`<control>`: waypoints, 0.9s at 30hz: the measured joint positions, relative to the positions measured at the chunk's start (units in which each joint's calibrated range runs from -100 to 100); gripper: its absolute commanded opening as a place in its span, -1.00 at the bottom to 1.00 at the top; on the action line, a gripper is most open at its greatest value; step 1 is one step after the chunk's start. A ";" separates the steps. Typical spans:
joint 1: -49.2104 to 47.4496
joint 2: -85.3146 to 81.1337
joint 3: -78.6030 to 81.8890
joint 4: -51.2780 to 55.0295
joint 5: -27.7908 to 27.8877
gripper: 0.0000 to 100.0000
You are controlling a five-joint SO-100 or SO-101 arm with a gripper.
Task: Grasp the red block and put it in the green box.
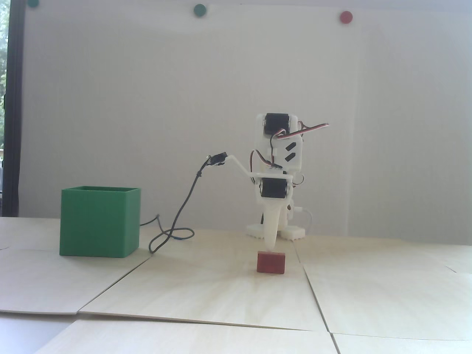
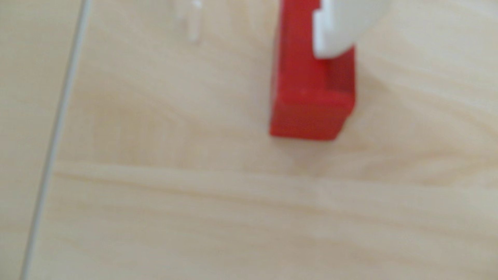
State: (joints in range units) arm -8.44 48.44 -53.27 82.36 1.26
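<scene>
The red block, that small dark-red matte rectangular block [image 1: 271, 262], is what it's all about, but let me sweep across from the left of the fixed view. First the green box, a plain matte green open-topped cube [image 1: 99, 221], parked on the pale wooden table [image 1: 206, 291], well apart from the action, mouth up and ready to receive. Next a black cable [image 1: 173, 228] loops loose over the table. Now the white plastic arm, pointing straight down, its gripper [image 1: 270, 247] right at the block's top. In the wrist view one white finger [image 2: 334, 29] lies over the block's upper face [image 2: 301, 80], the other only a faint blur at the top edge, so whether they've clamped, I can't tell. The block sits flat on the table, not yet lifted. I'd say we're at the grasp.
</scene>
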 measured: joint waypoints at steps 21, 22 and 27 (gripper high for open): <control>0.08 0.08 -9.04 0.00 2.88 -0.69; 0.08 0.08 -9.04 0.00 3.29 -0.68; 0.08 0.08 -9.04 0.00 5.09 -0.56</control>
State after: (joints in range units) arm -8.37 48.53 -62.31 82.36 6.34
